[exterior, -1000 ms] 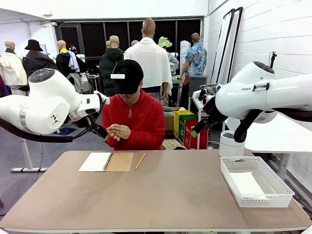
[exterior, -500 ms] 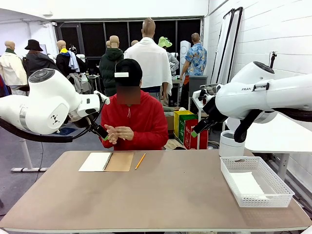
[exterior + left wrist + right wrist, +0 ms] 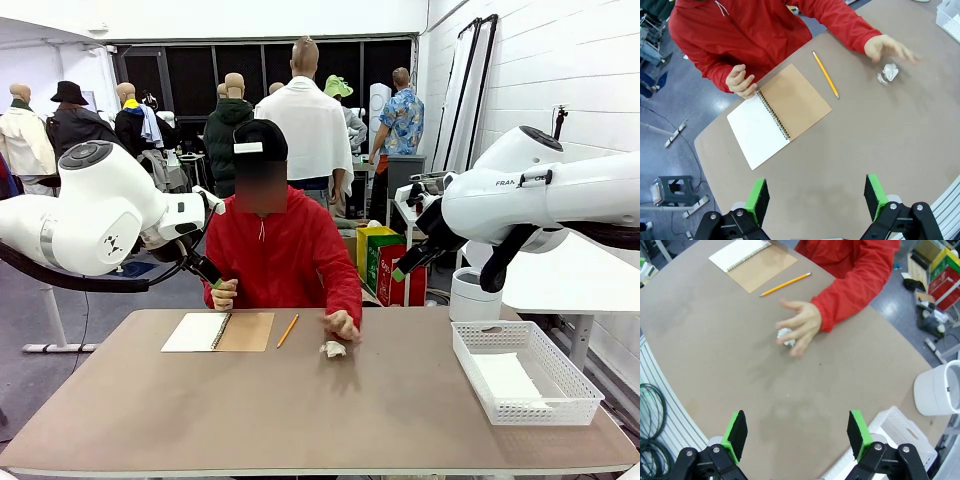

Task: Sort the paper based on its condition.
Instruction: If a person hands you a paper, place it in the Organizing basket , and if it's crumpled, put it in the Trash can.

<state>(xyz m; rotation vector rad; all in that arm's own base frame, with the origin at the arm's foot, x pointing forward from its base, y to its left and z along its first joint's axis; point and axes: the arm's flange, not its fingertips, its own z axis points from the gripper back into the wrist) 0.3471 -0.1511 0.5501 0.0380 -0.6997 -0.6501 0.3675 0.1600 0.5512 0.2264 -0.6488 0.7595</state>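
Paper [image 3: 785, 336], crumpled, is lying on counter [image 3: 715, 315] by person's hand [image 3: 801, 322], well apart from left claw [image 3: 815, 180] and right claw [image 3: 796, 414], both hanging open.

Open spiral notebook [image 3: 218, 332] on table [image 3: 330, 420], yellow pencil [image 3: 287, 331] just beside it, white mesh basket [image 3: 545, 408] well apart

Motion-blurred hand [image 3: 888, 49] over half-hidden crumpled paper [image 3: 783, 335]
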